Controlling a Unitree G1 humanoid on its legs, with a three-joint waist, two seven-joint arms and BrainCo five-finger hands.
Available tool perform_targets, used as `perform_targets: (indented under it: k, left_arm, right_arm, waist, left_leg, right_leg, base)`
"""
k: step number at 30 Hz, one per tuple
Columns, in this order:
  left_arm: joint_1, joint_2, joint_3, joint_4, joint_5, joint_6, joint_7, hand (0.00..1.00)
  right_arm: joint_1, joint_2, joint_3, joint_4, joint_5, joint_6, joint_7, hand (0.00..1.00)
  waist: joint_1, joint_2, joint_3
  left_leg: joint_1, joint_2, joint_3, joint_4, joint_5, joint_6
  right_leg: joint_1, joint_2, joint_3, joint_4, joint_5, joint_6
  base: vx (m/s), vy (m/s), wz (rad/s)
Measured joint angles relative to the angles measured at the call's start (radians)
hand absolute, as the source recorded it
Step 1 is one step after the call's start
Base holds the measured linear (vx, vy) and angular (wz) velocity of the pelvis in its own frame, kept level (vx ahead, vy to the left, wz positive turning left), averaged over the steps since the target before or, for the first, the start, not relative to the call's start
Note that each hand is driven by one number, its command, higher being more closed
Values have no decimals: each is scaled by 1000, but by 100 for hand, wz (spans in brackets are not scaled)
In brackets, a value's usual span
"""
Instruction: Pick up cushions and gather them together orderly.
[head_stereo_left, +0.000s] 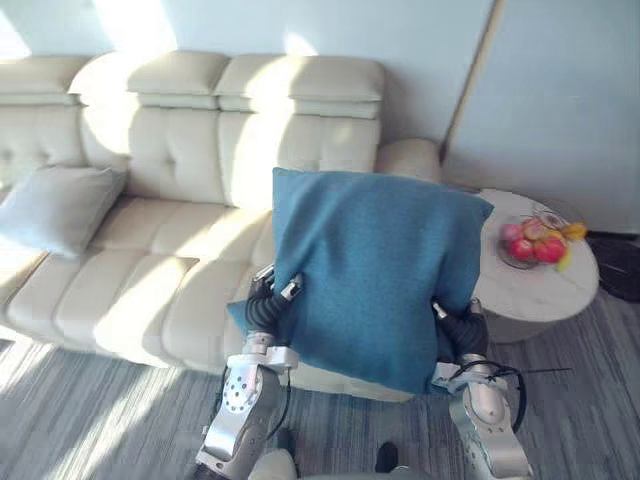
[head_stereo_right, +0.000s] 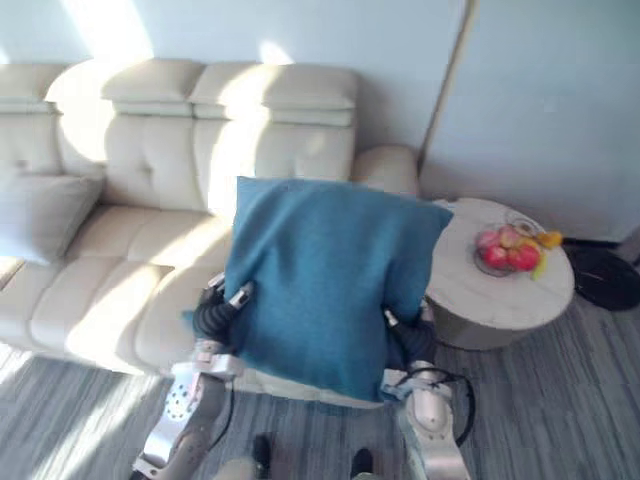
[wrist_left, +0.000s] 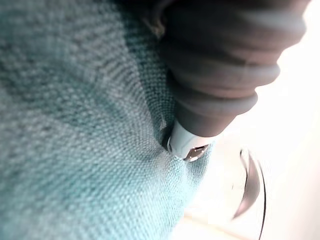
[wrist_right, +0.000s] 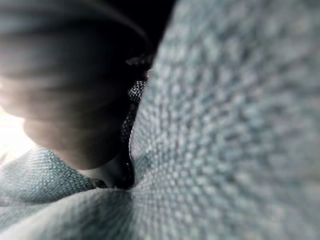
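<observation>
A large teal-blue cushion (head_stereo_left: 375, 275) is held upright off the sofa, clamped between my two hands. My left hand (head_stereo_left: 266, 308) presses its left edge and my right hand (head_stereo_left: 462, 330) its lower right edge. Both are buried in the fabric. The left wrist view has the hand's dark cover (wrist_left: 225, 65) pushed into the teal cloth (wrist_left: 75, 125). The right wrist view has its cover (wrist_right: 65, 100) against the same cloth (wrist_right: 225, 125). A pale grey cushion (head_stereo_left: 55, 205) leans on the sofa seat at the far left.
The cream leather sofa (head_stereo_left: 180, 150) stretches across the wall behind the cushion. To its right stands a round white side table (head_stereo_left: 540, 290) bearing a bowl of fruit (head_stereo_left: 532, 242). A dark round object (head_stereo_right: 605, 275) lies on the grey plank floor at the far right.
</observation>
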Motion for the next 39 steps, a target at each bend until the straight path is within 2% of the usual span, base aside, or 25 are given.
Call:
perform_targets:
  k: [2, 5, 7, 8, 9, 10, 11, 12, 14, 16, 19, 20, 21, 22, 24, 26, 27, 28, 29, 30, 31, 33, 34, 35, 39]
  left_arm:
    - [0, 2, -3, 15, 0, 0, 0, 100]
    - [0, 3, -26, 58, -4, 1, 0, 100]
    - [-5, 7, -44, 88, -16, 1, 0, 100]
    - [-8, 8, -50, 91, -18, 1, 0, 100]
    - [-29, 22, -64, 111, -20, -3, -1, 100]
    - [-46, 23, -64, 143, -20, -6, -6, 100]
    - [-54, 28, -64, 166, -21, -1, -6, 100]
    - [-60, 39, -67, 186, -22, 13, -8, 100]
    - [-57, 71, -80, 211, -32, 26, -25, 100]
    - [-56, 82, -98, 213, -39, 34, -30, 100]
    - [-57, 83, -104, 213, -39, 42, -65, 100]
    - [-57, 83, -104, 213, -39, 42, -69, 100]
    - [-57, 84, -105, 213, -39, 42, -81, 100]
    - [-56, 85, -105, 212, -39, 41, -90, 100]
    - [-55, 87, -105, 212, -39, 44, -91, 100]
    - [-51, 87, -105, 212, -39, 46, -93, 100]
    - [-47, 86, -105, 212, -39, 47, -93, 100]
    - [-37, 83, -105, 208, -39, 46, -93, 100]
    - [-27, 83, -104, 204, -39, 46, -94, 100]
    - [-3, 82, -103, 195, -39, 42, -95, 100]
    - [8, 75, -103, 195, -39, 43, -97, 100]
    - [13, 67, -103, 195, -39, 43, -106, 100]
    - [17, 51, -103, 194, -39, 45, -109, 100]
    - [21, 36, -104, 191, -39, 45, -111, 100]
    - [16, 43, -104, 193, -38, 53, -111, 100]
  right_arm:
    - [-32, -5, 0, 17, 0, 5, -9, 100]
    - [-37, -20, -5, 19, 0, 11, -19, 100]
    - [-37, -18, -19, 19, -4, 15, -19, 100]
    - [-37, -18, -23, 19, -5, 15, -19, 100]
    - [-40, -15, -28, 28, -9, 14, -19, 100]
    - [-50, -18, -28, 46, -11, 15, -17, 100]
    - [-61, -15, -28, 72, -11, 18, -17, 100]
    - [-65, -5, -27, 105, -7, 22, -14, 100]
    - [-64, 15, -26, 159, 3, 30, 5, 100]
    - [-65, 7, -26, 166, 4, 32, 8, 100]
    - [-66, -19, -26, 166, 13, 30, 13, 100]
    - [-66, -23, -26, 166, 14, 29, 15, 100]
    - [-66, -26, -26, 166, 14, 29, 19, 100]
    - [-67, -27, -27, 162, 14, 29, 23, 100]
    - [-66, -29, -27, 160, 19, 30, 31, 100]
    - [-63, -29, -27, 158, 21, 30, 31, 100]
    - [-56, -30, -27, 142, 21, 31, 31, 100]
    - [-36, -34, -27, 76, 21, 34, 31, 100]
    - [-28, -35, -27, 48, 20, 34, 31, 100]
    - [-22, -34, -28, -12, 20, 27, 31, 100]
    - [-25, -35, -28, -45, 16, 13, 31, 100]
    - [-35, -35, -28, -63, 10, -7, 31, 100]
    - [-49, -36, -39, -65, 2, -19, 31, 100]
    - [-56, -39, -56, -57, 1, -20, 32, 100]
    - [-63, -19, -68, 18, 0, -14, 30, 100]
  waist:
    - [0, -1, 1]
    - [-4, -4, 0]
    - [-16, -33, -17]
    - [-18, -34, -18]
    - [-21, -43, -15]
    - [0, -18, -14]
    - [1, -16, -12]
    - [-9, -9, -7]
    - [-13, -16, 9]
    - [-17, -21, 17]
    - [-26, -20, 21]
    - [-29, -19, 20]
    - [-52, -19, 19]
    - [-60, -16, 17]
    - [-58, -15, 17]
    - [-58, -15, 18]
    - [-58, -18, 20]
    - [-50, -15, 23]
    - [-41, -13, 24]
    - [-13, -2, 21]
    - [1, -5, 23]
    - [4, -3, 22]
    - [-2, 20, 15]
    - [-6, 44, 13]
    - [-27, -24, 20]
  left_leg:
    - [-55, 2, 29, 66, 5, 13]
    - [-113, -19, 40, 222, -91, 37]
    - [-128, -105, 70, 239, -156, 77]
    - [-134, -116, 75, 242, -164, 80]
    - [-150, -116, 123, 304, -201, 81]
    - [-170, -97, 99, 365, -249, 103]
    - [-166, -106, 101, 363, -254, 108]
    - [-148, -124, 92, 320, -246, 113]
    - [-46, -160, 86, 194, -199, 127]
    - [43, -203, 91, 76, -151, 146]
    - [150, -258, 82, -59, -112, 153]
    - [154, -261, 75, -62, -112, 153]
    - [162, -274, 40, -60, -112, 153]
    - [160, -274, 7, -60, -112, 153]
    - [162, -272, -13, -54, -112, 152]
    - [148, -263, -33, 34, -129, 124]
    - [110, -257, -44, 167, -142, 104]
    - [30, -233, -42, 386, -140, 89]
    - [1, -210, -32, 466, -153, 89]
    - [-55, -127, -35, 604, -196, 74]
    - [-86, -73, -64, 611, -216, 36]
    - [-104, -33, -110, 532, -223, 21]
    - [-67, -22, -172, 246, -110, 20]
    - [-32, -19, -236, 124, -40, -63]
    - [24, -126, -229, 4, -6, -38]
  right_leg:
    - [-26, -30, 1, 1, 14, 20]
    - [-35, -101, 18, 17, 8, 67]
    - [-41, -182, 38, 17, -18, 90]
    - [-46, -193, 43, 23, -24, 86]
    - [-97, -232, 65, 110, -24, 54]
    - [-152, -243, 63, 253, -73, 40]
    - [-190, -254, 76, 329, -97, -3]
    - [-243, -219, 137, 429, -148, -14]
    - [-252, -88, 243, 506, -241, 45]
    - [-254, -8, 208, 502, -271, 28]
    - [-260, 72, 139, 367, -232, -25]
    - [-261, 78, 141, 351, -216, -37]
    - [-254, 90, 167, 324, -154, -65]
    - [-247, 98, 201, 312, -150, -71]
    - [-208, 100, 193, 278, -150, -71]
    - [-144, 100, 167, 223, -150, -71]
    - [-94, 90, 161, 186, -149, -71]
    - [-45, 77, 161, 160, -148, -71]
    - [-30, 79, 163, 154, -148, -71]
    - [-2, 87, 188, 150, -151, -74]
    - [9, 86, 210, 148, -153, -72]
    - [13, 72, 230, 148, -162, -57]
    - [12, 67, 259, 164, -188, -17]
    - [11, 79, 281, 167, -206, 9]
    - [-6, -15, 351, 165, -216, 34]
  base:
    - [-58, 254, 4]
    - [-15, 374, 4]
    - [44, 462, 19]
    - [98, 398, 23]
    - [130, 309, -2]
    - [132, 296, -10]
    - [127, 252, -1]
    - [119, 218, 18]
    - [193, 173, 24]
    - [257, 127, 14]
    - [226, 71, 14]
    - [262, 15, 50]
    - [281, -26, 59]
    - [282, -39, 54]
    - [263, -41, 29]
    - [237, -33, 40]
    - [271, 3, 34]
    - [224, 9, 21]
    - [214, 64, -26]
    - [157, 69, -59]
    - [186, 104, -61]
    - [143, 175, -38]
    - [211, 333, -37]
    - [179, 289, -32]
    - [102, 242, 5]
